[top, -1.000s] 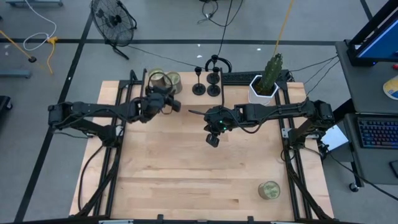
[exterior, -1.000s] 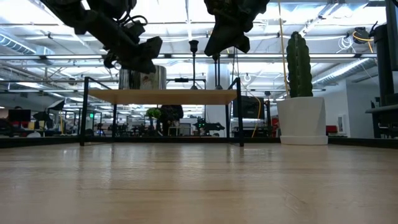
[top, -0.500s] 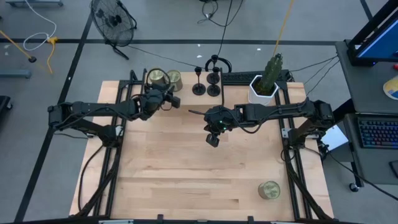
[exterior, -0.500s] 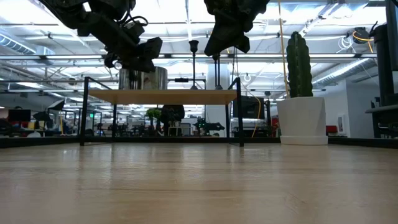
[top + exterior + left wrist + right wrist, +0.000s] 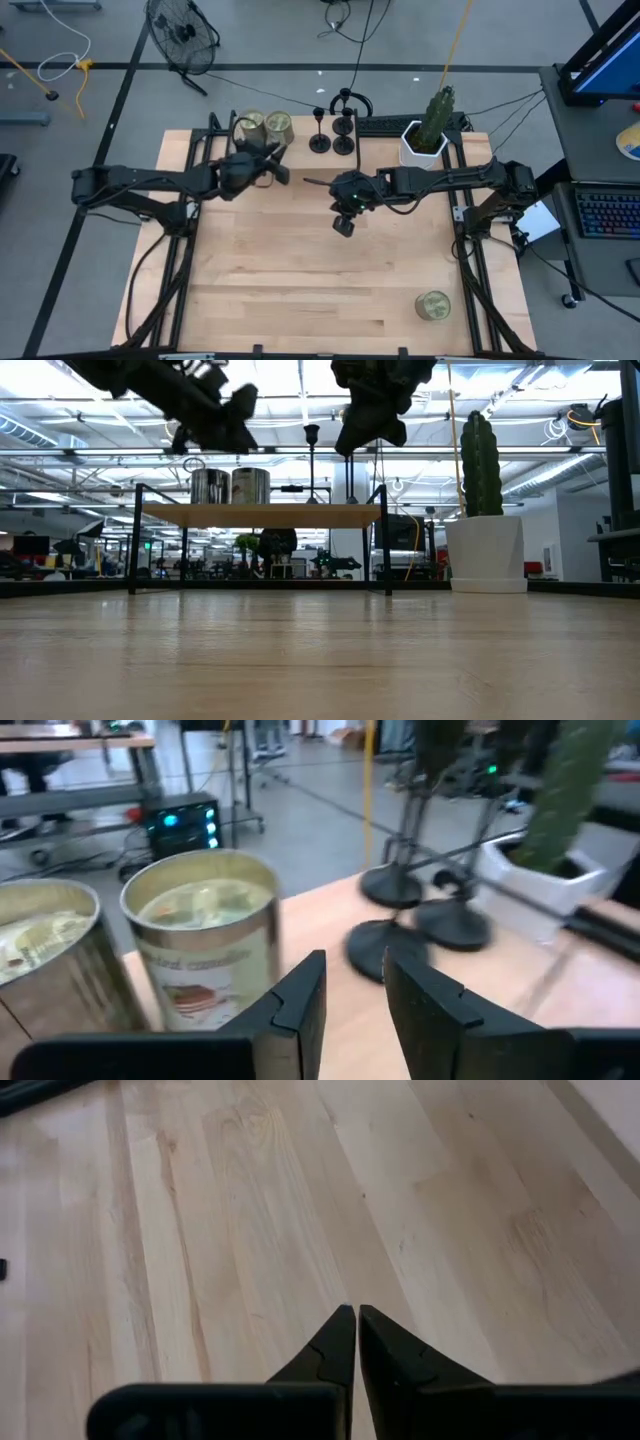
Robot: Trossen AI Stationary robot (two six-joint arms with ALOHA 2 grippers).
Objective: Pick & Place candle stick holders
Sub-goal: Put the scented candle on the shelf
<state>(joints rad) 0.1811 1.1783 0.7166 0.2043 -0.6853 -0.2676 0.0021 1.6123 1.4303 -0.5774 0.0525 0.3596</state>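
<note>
1. The left gripper [image 5: 277,160] stands near the far edge of the table [image 5: 300,290], its fingers [image 5: 300,1005] parted by a narrow gap with nothing between them.
2. Over the last second this gripper has swung away from the two tin cans [image 5: 264,125] at the far edge and now points toward the candle stick holders [image 5: 332,135]. In the low view the cans [image 5: 230,486], half hidden a second ago, stand clear of it.
3. The candle stick holders stand grouped at the middle of the far edge, between the cans and the white cactus pot [image 5: 424,143]. None is held or lifted.
4. Judgement: the left arm is drawing back, with the candle stick holders already standing on the shelf.
5. The right gripper [image 5: 343,224] hangs over the middle of the table, fingers [image 5: 340,1342] pressed together and empty, unmoved over the same second.
6. A third can [image 5: 432,305] sits near the near right corner.
7. Writing: the nearer can [image 5: 205,955] carries a label with a pictured product and a line of text, too blurred to read. No other writing is legible.
</note>
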